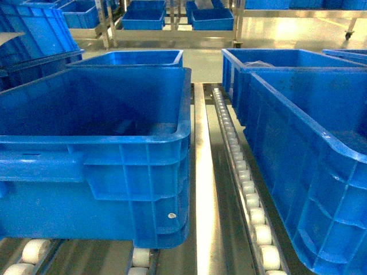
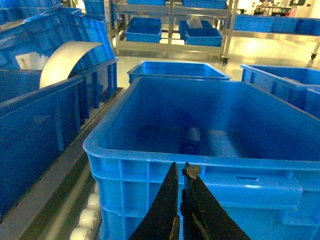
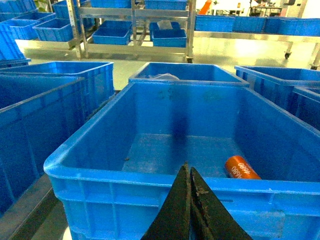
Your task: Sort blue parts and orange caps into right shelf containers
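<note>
- Nearest the right wrist camera, the right gripper [image 3: 189,172] pokes up from the bottom edge with its two dark fingers pressed together, no gap between them and nothing pinched that I can see.
- Just beyond those tips sits the near rim of a blue container [image 3: 150,176], and on its floor toward the right lies one orange cylindrical piece [image 3: 241,168] with dark print on its side; it looks longer than a short cap, so I cannot say for sure it is one of the orange caps.
- Close to the left wrist camera, the left gripper [image 2: 182,172] likewise shows its fingers closed tip to tip; a small pale fleck sits at the tip, too small to identify, and no part seems held.
- Ahead of it, the left-hand container [image 2: 165,152] holds something dark and blurry on its floor, near the middle, which may be a blue part, though I cannot tell.
- From the head view, neither gripper shows; the large bin on the left [image 1: 172,137] and the bin on the right [image 1: 298,109] rest on the shelf [image 1: 200,172], with a line of white rollers [image 1: 243,177] running between them.
- Farther back, more bins stand behind both, and racks of bins sit across the floor.
- My judgement: at most one or two pieces are dropped in, no loose blue parts or orange caps are visible waiting, and both arms appear empty, so most of the sorting looks still ahead or its supply is out of view.
</note>
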Controlling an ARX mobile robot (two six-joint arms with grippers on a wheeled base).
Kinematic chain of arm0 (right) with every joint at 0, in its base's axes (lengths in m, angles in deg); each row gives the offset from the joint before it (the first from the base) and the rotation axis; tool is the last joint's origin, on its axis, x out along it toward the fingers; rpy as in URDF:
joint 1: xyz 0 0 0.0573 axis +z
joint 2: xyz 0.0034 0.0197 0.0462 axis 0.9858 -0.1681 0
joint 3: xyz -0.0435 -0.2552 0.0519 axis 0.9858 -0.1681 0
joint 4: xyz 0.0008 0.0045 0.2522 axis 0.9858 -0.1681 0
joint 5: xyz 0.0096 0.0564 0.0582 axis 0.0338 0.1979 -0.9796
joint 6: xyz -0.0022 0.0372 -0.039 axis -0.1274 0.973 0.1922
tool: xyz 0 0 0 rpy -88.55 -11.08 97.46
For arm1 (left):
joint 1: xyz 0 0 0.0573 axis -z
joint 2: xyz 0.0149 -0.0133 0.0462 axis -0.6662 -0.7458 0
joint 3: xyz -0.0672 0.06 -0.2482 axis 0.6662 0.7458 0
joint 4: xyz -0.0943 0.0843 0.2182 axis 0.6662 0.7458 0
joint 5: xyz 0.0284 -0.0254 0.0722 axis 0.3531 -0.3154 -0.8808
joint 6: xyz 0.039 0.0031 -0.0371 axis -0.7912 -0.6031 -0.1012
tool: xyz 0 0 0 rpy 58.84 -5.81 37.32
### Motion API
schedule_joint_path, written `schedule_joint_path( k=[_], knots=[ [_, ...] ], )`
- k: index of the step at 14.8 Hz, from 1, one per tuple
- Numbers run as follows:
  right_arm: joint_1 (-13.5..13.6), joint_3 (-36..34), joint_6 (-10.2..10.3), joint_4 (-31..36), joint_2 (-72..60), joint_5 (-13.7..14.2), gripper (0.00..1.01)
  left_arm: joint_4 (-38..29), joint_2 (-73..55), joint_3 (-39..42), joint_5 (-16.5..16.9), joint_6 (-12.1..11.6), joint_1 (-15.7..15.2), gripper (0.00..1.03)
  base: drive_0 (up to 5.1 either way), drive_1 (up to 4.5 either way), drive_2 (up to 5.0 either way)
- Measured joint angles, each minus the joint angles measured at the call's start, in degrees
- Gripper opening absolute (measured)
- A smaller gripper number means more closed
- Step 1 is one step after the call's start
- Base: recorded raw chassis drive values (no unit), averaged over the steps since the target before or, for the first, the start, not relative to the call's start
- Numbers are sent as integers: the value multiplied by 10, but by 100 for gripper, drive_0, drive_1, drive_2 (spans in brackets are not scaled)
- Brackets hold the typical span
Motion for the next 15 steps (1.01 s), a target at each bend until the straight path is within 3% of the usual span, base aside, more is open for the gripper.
schedule_joint_path(
  k=[10,11,13,14,15],
  knots=[
    [0,0,0,-136,137,0,1,169,176,0,0,0,0,2,0,0,0],
    [0,0,0,-228,200,-2,1,181,189,0,0,0,0,2,0,0,0],
    [0,0,0,-235,231,0,1,198,205,0,0,0,0,2,0,0,0],
    [0,0,0,-236,231,0,1,284,262,0,3,-1,0,2,0,0,0],
    [0,0,0,-233,231,0,1,286,294,0,1,-1,0,2,0,0,0]
  ],
)
